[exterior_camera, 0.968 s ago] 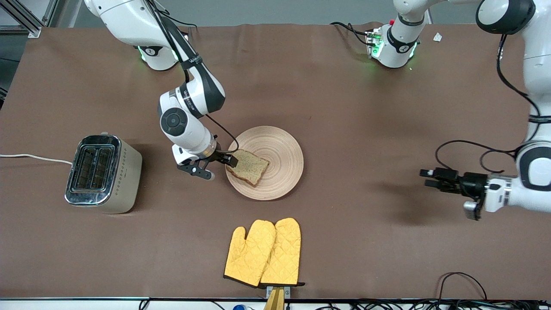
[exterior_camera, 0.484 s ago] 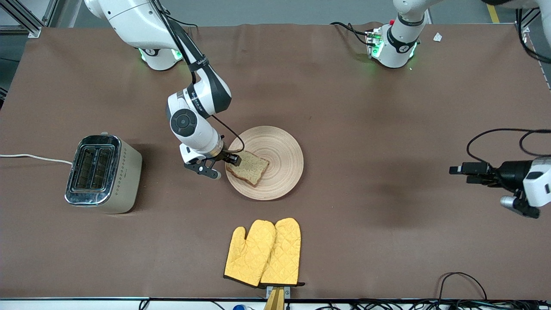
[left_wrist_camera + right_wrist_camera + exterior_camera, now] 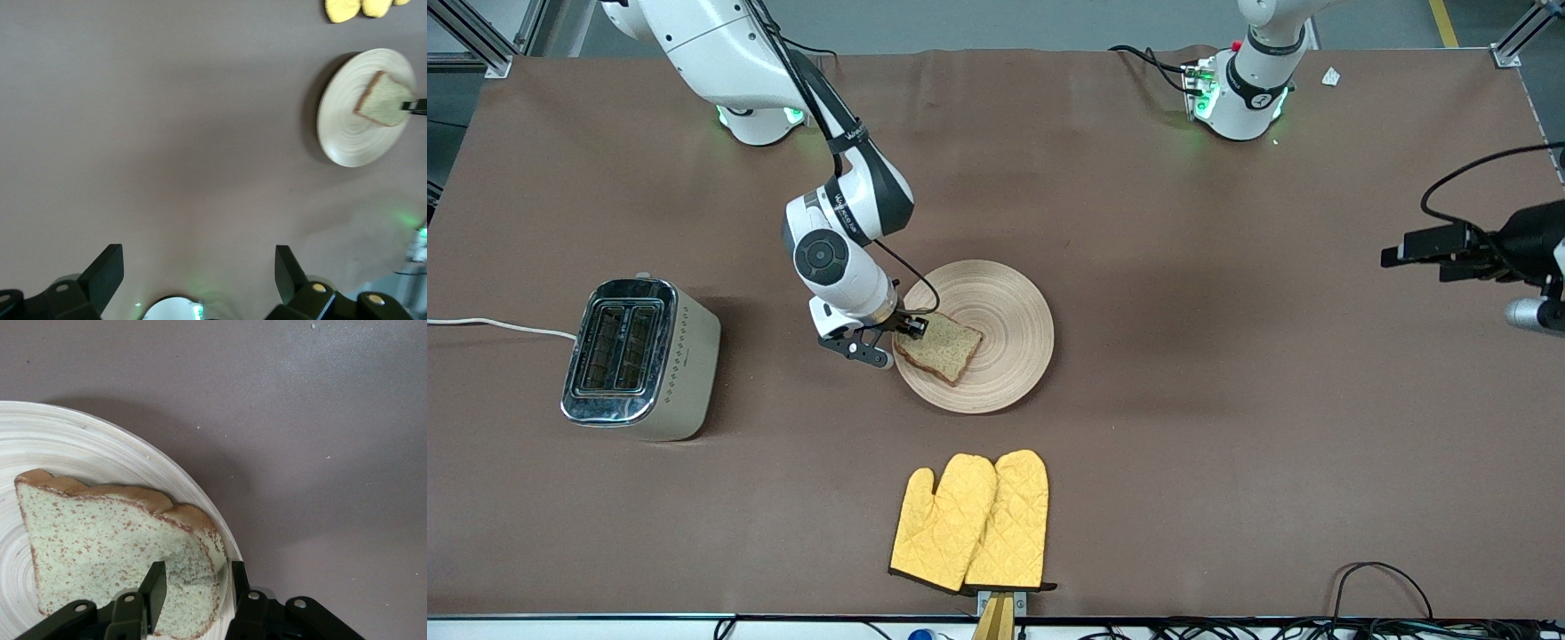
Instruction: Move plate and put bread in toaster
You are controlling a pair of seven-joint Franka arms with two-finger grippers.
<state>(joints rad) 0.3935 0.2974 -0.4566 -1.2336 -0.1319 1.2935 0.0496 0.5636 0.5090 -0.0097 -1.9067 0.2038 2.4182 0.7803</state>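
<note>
Speckled tan bread slice (image 3: 940, 345) on round pale wooden plate (image 3: 1009, 311); right gripper (image 3: 907, 336) fingers straddle its edge, contact unclear. Left gripper (image 3: 199, 275) wide, aloft over bare table.

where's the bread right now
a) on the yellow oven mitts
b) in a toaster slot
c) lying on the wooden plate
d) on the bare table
c, the bread lies flat on the plate, with the right pincer at its edge toward the toaster, whose slots look empty.
</note>
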